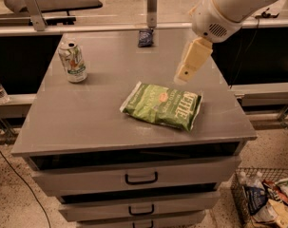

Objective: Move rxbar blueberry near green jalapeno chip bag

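The rxbar blueberry (145, 38), small, flat and dark blue, lies at upper centre on the worktop (86, 122). The hand (183, 74) hangs right of centre, beside the green jalapeno chip bag (162, 105). The hand is apart.

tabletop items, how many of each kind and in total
drink can: 1
green jalapeno chip bag: 1
rxbar blueberry: 1
total: 3
The gripper hovers above the tabletop, just behind the chip bag; not counted.
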`<state>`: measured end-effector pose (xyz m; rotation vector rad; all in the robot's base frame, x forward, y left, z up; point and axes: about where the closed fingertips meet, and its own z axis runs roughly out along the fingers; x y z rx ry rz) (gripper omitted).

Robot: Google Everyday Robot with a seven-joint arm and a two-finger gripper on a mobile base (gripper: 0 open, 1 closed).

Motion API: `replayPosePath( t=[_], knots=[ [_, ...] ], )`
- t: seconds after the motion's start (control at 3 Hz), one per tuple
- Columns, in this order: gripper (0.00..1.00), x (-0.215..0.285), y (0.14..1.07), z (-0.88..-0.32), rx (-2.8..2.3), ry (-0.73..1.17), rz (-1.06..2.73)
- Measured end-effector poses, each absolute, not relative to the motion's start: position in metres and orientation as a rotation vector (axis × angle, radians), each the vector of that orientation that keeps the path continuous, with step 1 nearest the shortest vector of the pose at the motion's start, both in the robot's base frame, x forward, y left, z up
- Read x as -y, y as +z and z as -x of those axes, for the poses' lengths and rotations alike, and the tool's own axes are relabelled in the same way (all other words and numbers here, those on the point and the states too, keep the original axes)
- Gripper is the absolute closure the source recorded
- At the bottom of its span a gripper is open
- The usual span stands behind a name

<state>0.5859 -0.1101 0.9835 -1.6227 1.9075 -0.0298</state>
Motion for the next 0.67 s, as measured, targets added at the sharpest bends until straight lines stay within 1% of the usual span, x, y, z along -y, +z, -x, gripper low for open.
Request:
replayPosePath(
  t=[0.33,0.67],
  knots=[
    [0.0,0.11,0.984,-0.586,-1.908,-0.03,1.623],
    [0.0,0.107,0.981,-0.601,-1.901,-0.048,1.557]
  ],
)
